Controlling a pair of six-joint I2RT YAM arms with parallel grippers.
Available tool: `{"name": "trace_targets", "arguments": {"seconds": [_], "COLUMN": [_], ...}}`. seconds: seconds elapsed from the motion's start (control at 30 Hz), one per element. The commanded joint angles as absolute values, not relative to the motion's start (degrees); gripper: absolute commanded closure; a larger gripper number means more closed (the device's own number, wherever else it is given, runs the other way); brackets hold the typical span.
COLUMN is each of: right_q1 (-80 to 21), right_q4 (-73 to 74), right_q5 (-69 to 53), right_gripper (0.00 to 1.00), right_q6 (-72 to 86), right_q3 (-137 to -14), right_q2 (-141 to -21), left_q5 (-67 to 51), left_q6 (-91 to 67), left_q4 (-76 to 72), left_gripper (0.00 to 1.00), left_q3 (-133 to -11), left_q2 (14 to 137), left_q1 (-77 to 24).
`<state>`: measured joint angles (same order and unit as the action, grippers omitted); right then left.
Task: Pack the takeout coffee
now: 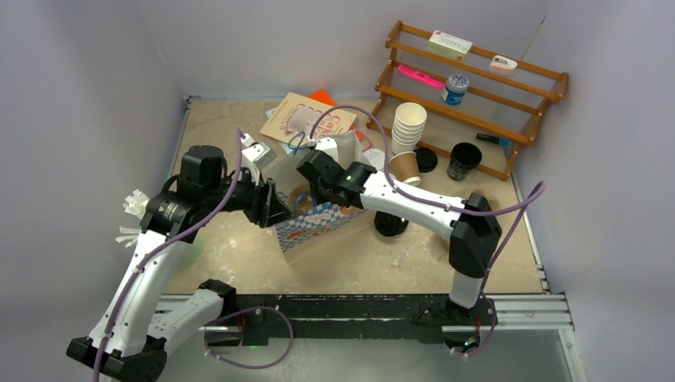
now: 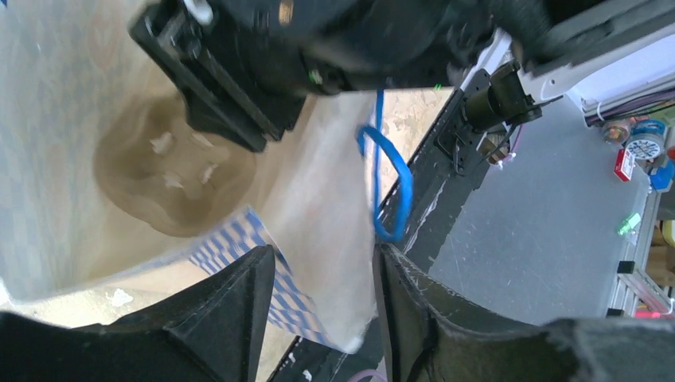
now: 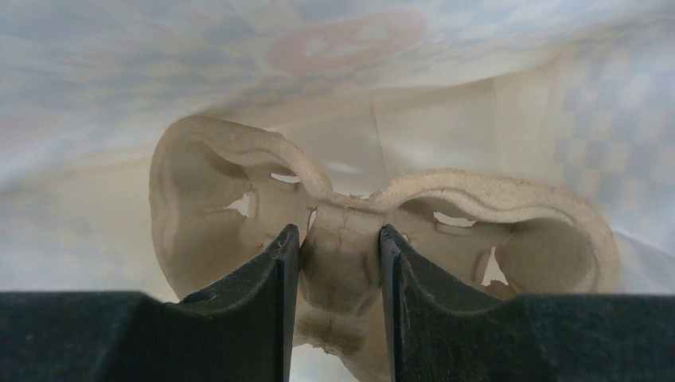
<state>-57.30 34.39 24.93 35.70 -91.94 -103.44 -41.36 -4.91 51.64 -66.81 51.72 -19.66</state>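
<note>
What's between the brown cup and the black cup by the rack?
A black round lid, lying flat right beside the brown cup; the black cup stands apart from it. Shows in the top view.

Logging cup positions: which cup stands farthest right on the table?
The black cup in front of the wooden rack; the brown cup and the stack of white cups stand to its left.

Tan table (image 1: 382, 263), blue-checked bag (image 1: 314, 224) mid-table, wooden rack (image 1: 493, 119) back right, white cup stack (image 1: 409, 126), black cup (image 1: 463, 160) nearby
</note>
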Motion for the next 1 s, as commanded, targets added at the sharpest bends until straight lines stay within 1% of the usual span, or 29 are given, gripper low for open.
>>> {"name": "trace_targets", "arguments": {"seconds": [0.0,0.07,0.13,0.23,0.33,0.4,0.5,0.67,0.73,0.8,0.9,0.97], "right_q1": [-58.1,-58.2,-58.3,-58.3,-58.2,-58.3,-58.3,-58.2,-58.3,-58.3,-58.3,-58.3], "right_q4": [31.1,31.6,32.5,33.3,33.3,33.3,34.5,35.7,35.7,36.8,40.9,43.0], "right_q5": [25.0,23.5,22.3,21.2,20.6,20.3,20.2,19.3,18.5,16.9,14.1,13.3], "right_gripper": [0.74,0.74,0.74,0.74,0.74,0.74,0.74,0.73,0.73,0.73,0.73,0.73], "right_q6": [32.1,30.2,28.7,26.9,25.8,25.3,24.5,23.4,22.9,22.7,22.8,23.0], "right_q3": [-88.4,-88.4,-88.6,-88.8,-88.4,-88.4,-89.4,-90.5,-90.3,-91.0,-93.9,-95.9], "right_q2": [-100.2,-100.3,-100.3,-100.4,-100.4,-100.7,-101.9,-102.2,-102.0,-102.0,-102.6,-102.8], "left_q5": [-41.6,-38.6,-31.5,-19.5,-12.7,-11.8,-14.4,-18.6,-18.2,-17.9,-15.9,-14.4], "left_q6": [-5.7,-6.8,-7.6,-7.5,-6.5,-5.1,-2.5,-0.9,-1.0,-1.4,-1.5,-1.5], "left_q4": [46.4,45.4,45.6,47.0,46.5,45.0,42.6,39.4,37.9,36.7,35.9,35.7], "left_gripper": [0.47,0.45,0.41,0.4,0.38,0.35,0.31,0.3,0.32,0.37,0.51,0.62], "left_q3": [-70.0,-71.9,-74.2,-77.8,-79.2,-78.6,-77.2,-76.0,-75.4,-74.8,-74.9,-75.0], "left_q2": [50.6,50.4,50.5,51.4,52.4,53.3,56.2,62.1,64.0,65.8,67.5,67.9], "left_q1": [-20.0,-20.0,-20.0,-20.0,-20.0,-20.0,-20.0,-20.0,-20.0,-20.0,-20.0,-20.0]}}
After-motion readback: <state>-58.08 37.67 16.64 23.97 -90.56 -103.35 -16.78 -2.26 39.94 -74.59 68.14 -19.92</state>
